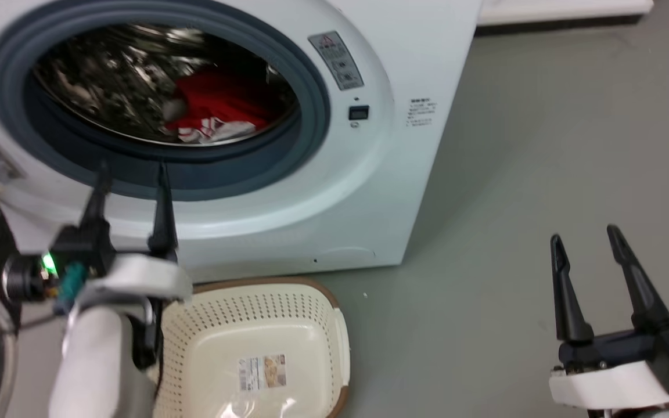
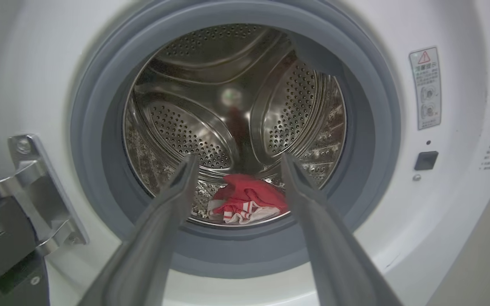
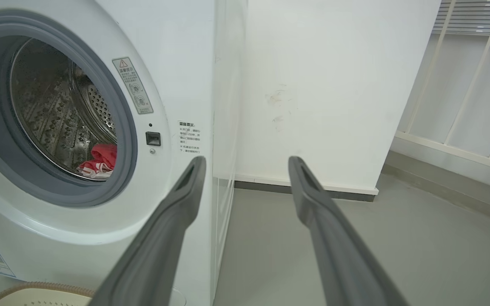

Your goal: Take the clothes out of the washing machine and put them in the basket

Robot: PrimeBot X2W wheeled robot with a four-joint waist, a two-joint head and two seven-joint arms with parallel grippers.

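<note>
bright red fabric clothes (image 2: pixel 247 197) with white bands lie low inside the large white front-loading washing machine (image 1: pixel 381 191), straight ahead of the left gripper (image 1: pixel 132 169), jaws wide apart, empty; right gripper (image 1: pixel 584 234), equally spread and empty, stands well right; left arm judged nearer

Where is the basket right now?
In the head view the basket sits on the floor at bottom centre, just in front of the washing machine, below its open porthole.
</note>
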